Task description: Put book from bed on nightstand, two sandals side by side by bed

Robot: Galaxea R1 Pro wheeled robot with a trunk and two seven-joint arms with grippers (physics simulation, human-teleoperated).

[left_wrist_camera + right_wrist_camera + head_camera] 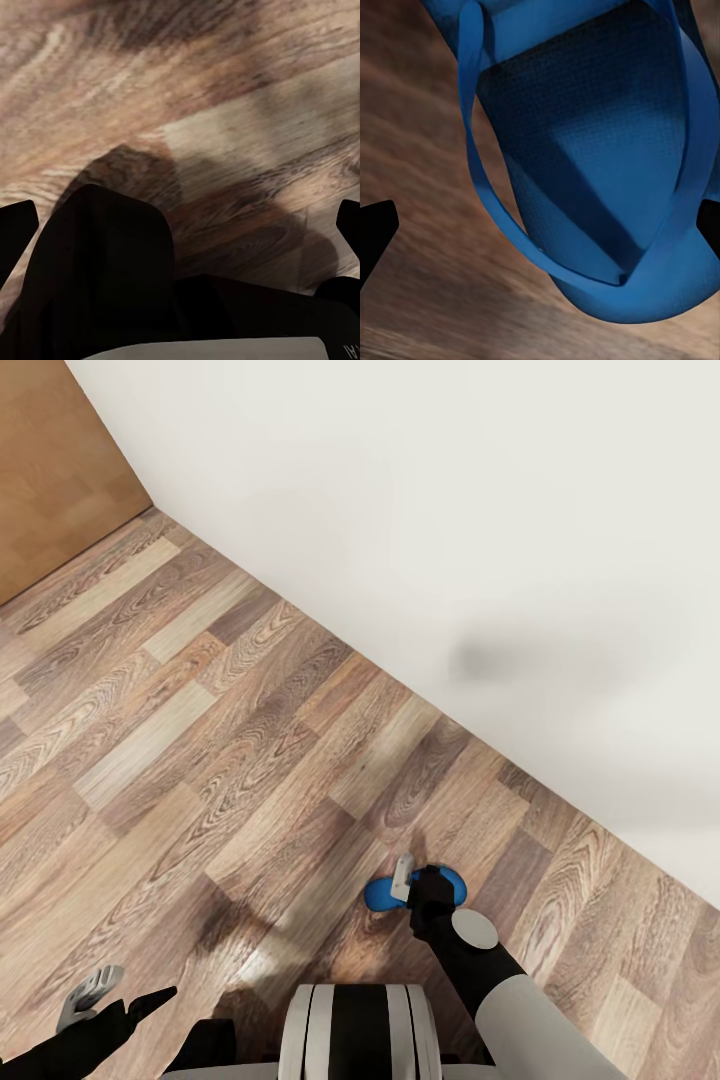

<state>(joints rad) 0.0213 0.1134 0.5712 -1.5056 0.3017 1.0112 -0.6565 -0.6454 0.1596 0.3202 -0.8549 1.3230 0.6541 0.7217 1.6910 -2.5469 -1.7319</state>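
Hovering over blue sandal (585,172), right hand (404,880) spread wide; left hand (88,994) open, empty.

One bright blue flip-flop sandal (383,892), straps up, lies on the wood-plank floor (200,760) near the white wall (450,510).

right tool (410,880) low, fingers apart; left tool (92,992) raised aside

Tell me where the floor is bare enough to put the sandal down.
Bare planks run between the white wall and the left hand. It is crowded only around the right hand, where the blue sandal sits close to the wall.
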